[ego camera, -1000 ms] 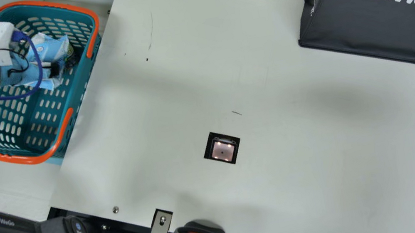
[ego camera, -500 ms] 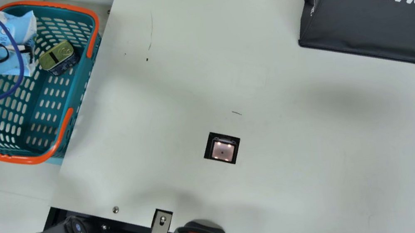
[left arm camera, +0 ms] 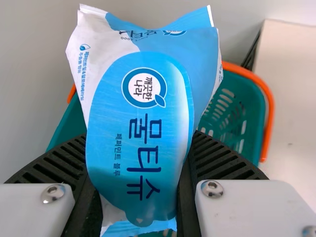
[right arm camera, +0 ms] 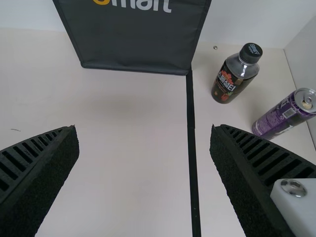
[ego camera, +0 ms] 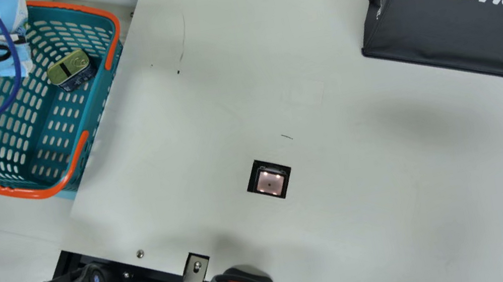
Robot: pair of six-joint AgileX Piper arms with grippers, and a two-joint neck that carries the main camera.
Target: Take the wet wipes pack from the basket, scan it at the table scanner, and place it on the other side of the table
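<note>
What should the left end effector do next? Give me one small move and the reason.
Probably carry the wipes pack sideways from the basket toward the lit scanner window in the table. The left end effector has the pack between its fingers, seemingly above the basket's rim, and the window lies uncovered, so lifting looks done and scanning comes next.

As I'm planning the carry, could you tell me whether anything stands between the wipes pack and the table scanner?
Yes: a can inside the basket, then its table-side rim, lie between the wipes pack and the scanner; beyond, nothing visible.
</note>
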